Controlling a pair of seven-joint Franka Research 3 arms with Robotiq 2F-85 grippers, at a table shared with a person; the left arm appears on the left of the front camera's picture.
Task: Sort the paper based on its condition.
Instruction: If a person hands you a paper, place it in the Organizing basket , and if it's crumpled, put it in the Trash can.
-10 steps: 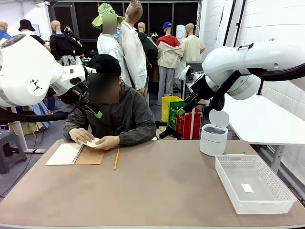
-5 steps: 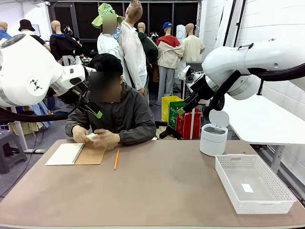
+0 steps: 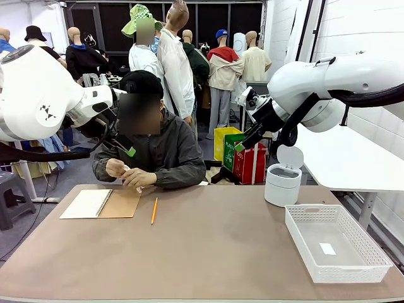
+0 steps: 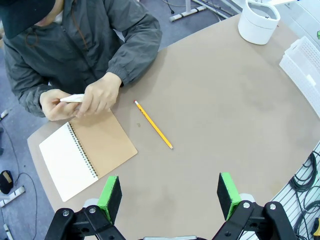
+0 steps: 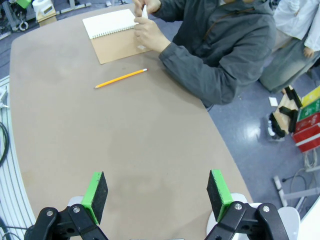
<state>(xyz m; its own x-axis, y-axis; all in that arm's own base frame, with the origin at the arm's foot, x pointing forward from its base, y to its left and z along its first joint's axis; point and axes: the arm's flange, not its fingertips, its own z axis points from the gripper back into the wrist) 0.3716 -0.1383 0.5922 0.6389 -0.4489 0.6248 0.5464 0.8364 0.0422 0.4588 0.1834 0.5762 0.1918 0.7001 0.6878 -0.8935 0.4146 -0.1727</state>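
Your left gripper (image 4: 169,192): jaws spread wide with nothing between them, hanging above the table (image 4: 225,100). Your right gripper (image 5: 156,189): likewise wide apart and empty, over the table's far side. Paper (image 4: 71,99): bunched or folded small, pinched in the person's hands (image 4: 102,95), raised just over the far edge of the open spiral notebook (image 4: 85,155). Pencil (image 4: 153,131): flat on the table, just beside the notebook. White basket (image 3: 344,274): on your right side of the table, a small white slip (image 3: 327,248) inside. White bin (image 3: 282,183): beyond the basket, lid up.
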